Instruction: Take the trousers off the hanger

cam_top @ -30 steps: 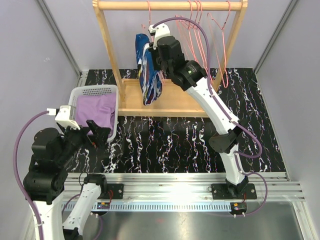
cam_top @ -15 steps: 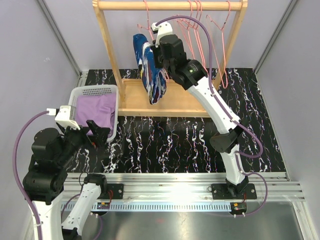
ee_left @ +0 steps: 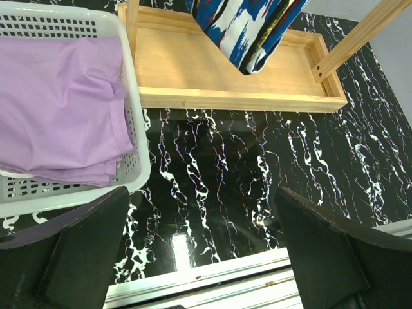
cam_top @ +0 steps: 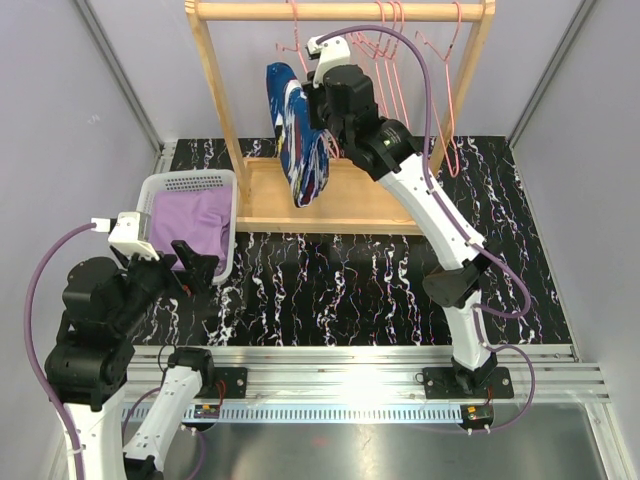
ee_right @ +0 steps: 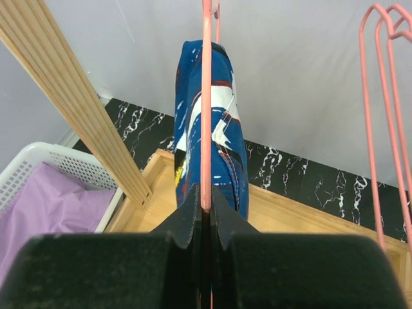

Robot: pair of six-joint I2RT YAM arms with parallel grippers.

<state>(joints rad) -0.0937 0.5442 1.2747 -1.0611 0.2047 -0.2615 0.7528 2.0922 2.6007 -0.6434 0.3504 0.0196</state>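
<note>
I have the right gripper clamped tight on the pink hanger, steadying it so the blue splashed trousers draped over it can be slid off. The lilac trousers lie in the white basket. My left gripper hangs beside it, wide open and empty.

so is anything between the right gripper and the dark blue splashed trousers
Only the pink wire hanger: the right gripper is shut on its wire, and the dark blue splashed trousers hang just beyond.
</note>
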